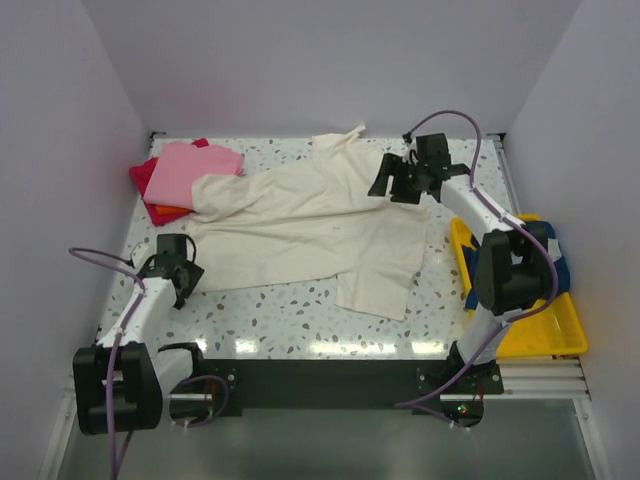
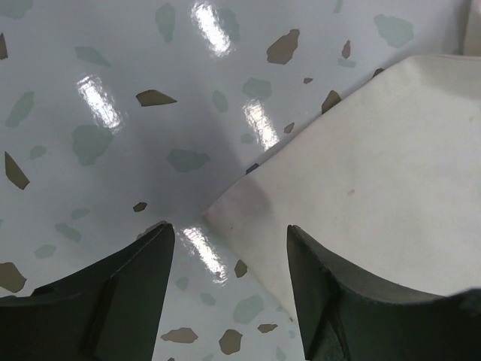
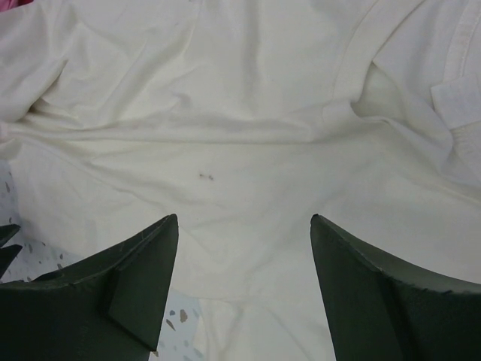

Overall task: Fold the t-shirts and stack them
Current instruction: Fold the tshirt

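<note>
A large cream t-shirt [image 1: 310,235] lies spread and rumpled across the middle of the table. Its lower left corner [image 2: 361,188] lies between my left fingers in the left wrist view. My left gripper [image 1: 183,268] is open just above that corner. My right gripper [image 1: 385,180] is open over the shirt's upper right part, near the collar; the cloth [image 3: 225,135] fills the right wrist view. A folded pink t-shirt [image 1: 185,170] lies on red [image 1: 143,176] and orange [image 1: 165,211] ones at the back left. A navy t-shirt [image 1: 560,265] lies in the tray, mostly hidden by my right arm.
A yellow plastic tray [image 1: 545,335] stands at the right edge of the table. White walls close in the back and both sides. The speckled tabletop [image 1: 290,315] shows in front of the cream shirt.
</note>
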`<action>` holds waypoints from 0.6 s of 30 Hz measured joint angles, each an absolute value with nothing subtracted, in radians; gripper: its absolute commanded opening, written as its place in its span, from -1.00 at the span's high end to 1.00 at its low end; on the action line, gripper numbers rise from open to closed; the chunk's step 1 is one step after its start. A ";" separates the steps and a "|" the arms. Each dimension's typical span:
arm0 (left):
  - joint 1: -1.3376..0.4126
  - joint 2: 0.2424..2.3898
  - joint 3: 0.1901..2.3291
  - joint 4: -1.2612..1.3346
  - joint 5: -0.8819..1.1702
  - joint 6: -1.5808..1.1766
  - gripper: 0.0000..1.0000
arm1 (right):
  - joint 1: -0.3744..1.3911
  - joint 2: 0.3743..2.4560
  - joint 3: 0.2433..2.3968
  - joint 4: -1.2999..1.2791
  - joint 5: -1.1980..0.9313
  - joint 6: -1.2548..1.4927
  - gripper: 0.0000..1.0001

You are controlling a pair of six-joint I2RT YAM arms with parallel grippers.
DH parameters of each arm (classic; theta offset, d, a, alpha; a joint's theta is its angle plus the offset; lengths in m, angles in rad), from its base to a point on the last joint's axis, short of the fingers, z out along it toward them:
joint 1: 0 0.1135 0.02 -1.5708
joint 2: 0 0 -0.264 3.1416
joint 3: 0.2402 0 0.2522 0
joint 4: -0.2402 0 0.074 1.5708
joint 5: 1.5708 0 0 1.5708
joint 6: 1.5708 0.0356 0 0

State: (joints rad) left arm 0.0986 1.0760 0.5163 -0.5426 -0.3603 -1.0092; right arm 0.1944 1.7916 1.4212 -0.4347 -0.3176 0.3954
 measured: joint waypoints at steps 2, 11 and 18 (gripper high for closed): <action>0.104 1.076 0.501 -0.544 -0.348 -1.017 -0.19 | 0.194 1.776 1.399 -0.433 -0.318 0.394 -0.49; 0.105 1.079 0.476 -0.537 -0.325 -1.049 0.15 | 0.194 1.724 1.306 -0.444 -0.317 0.392 -0.49; 0.105 1.085 0.459 -0.515 -0.323 -1.068 0.20 | 0.194 1.717 1.290 -0.451 -0.317 0.387 -0.49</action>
